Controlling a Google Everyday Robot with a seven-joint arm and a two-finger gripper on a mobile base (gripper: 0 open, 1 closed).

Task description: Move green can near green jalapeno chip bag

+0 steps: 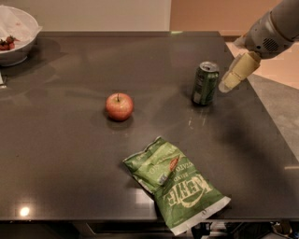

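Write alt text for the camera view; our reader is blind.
A robot arm's gripper hovers just right of an upright dark green metal drink can on a dark tabletop. A flat green foil chip bag lies at the near edge, a red apple sits left of centre, a white bowl far left.

Dark table (70, 154), pale wall (93, 14), tan floor (281, 73), pincer (227, 85) upper right
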